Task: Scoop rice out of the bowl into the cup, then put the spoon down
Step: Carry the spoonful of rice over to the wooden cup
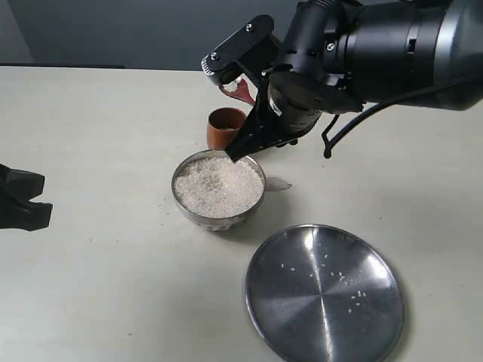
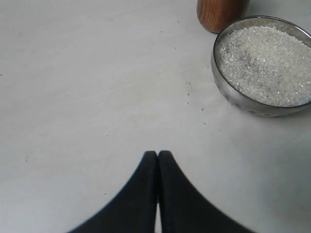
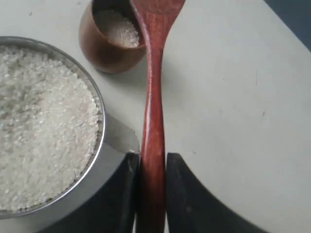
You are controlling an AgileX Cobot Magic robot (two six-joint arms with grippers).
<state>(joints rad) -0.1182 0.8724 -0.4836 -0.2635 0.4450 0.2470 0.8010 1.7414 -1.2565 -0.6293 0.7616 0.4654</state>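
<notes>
Reddish-brown spoon is pinched by its handle in the right gripper, head over the cup at 12 o'clock of the bowl. Some rice is in the cup, so putting the spoon down looks like what remains. Left gripper is closed, empty.

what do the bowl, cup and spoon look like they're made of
The bowl looks like polished steel: silvery, with a mirror-shiny wall. The cup is glossy reddish-brown with faint grain, probably lacquered wood, though plastic can't be ruled out. The spoon has the same glossy reddish-brown look with streaky grain along its handle, so likely lacquered wood too.
</notes>
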